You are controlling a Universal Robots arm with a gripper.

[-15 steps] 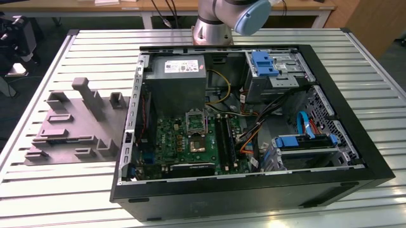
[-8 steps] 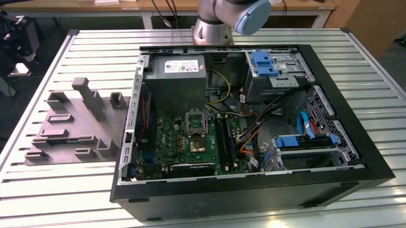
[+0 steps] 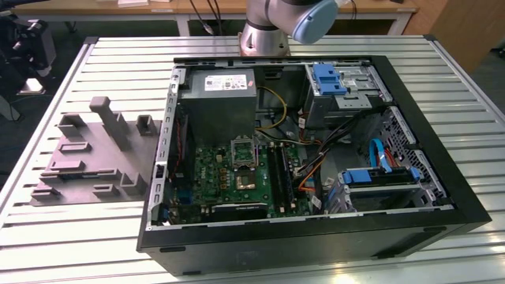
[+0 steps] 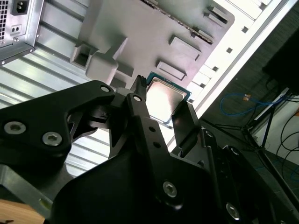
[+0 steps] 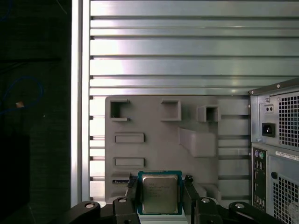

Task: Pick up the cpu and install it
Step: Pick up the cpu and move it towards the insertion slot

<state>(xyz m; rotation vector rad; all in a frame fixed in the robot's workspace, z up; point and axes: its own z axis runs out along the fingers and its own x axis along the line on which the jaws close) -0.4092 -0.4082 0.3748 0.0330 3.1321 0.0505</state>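
Gripper in black metal is seen in both wrist views, clamped on the cpu. The chip is pinched by two opposite edges between the black fingers. It is held flat, with its pale silvery lid turned toward the cameras and a thin green border visible round the lid. Faint lines of print are carried on the lid (too small to be made out).

Beneath the gripper, and clear of the held chip, a grey moulded fixture plate is laid on a table of silver slats. Raised blocks and small rectangular pockets are formed in the plate.

Off to one side of the gripper, the rear panel of a computer case is seen, with a power inlet and ventilation mesh.

In the exterior view the case is shown lying open beside the plate. A green motherboard and a grey power supply are visible inside. A white label is fixed to the power supply. The arm's base is mounted at the far edge of the table.
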